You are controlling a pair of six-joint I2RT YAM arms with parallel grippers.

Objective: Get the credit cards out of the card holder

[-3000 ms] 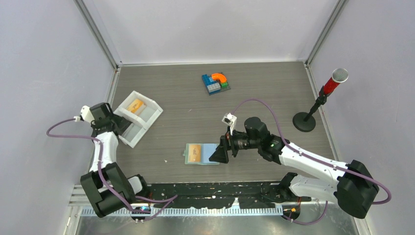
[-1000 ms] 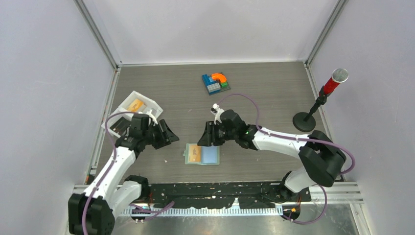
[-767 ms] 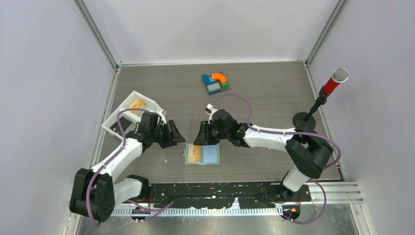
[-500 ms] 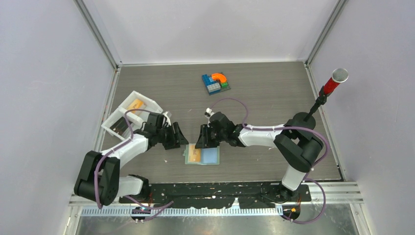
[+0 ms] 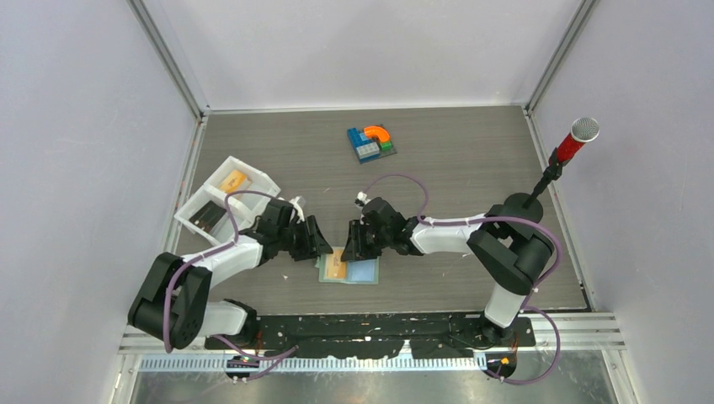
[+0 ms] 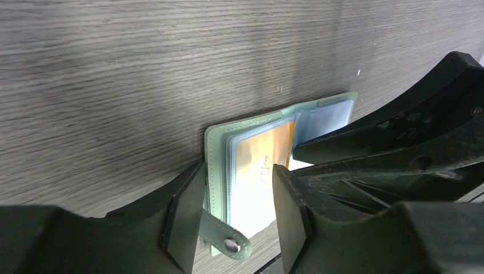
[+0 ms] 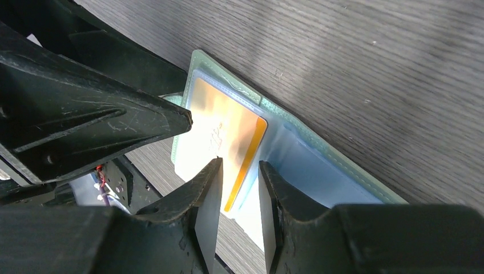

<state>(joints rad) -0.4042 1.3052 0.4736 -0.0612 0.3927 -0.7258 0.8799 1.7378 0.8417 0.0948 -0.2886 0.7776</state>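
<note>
The white tray (image 5: 202, 187), well off behind my left gripper (image 6: 237, 177), holds an orange card (image 5: 233, 179) in its far compartment and a dark card (image 5: 205, 220) in the near one. The card holder (image 6: 217, 142) lies open between my two grippers, with a sleeved credit card (image 7: 228, 131) on its left page. My left jaws stand apart astride the holder's outer edge. My right gripper (image 7: 240, 165), also parted, straddles that card's edge by the fold. Three seconds ago my left gripper was at the tray.
</note>
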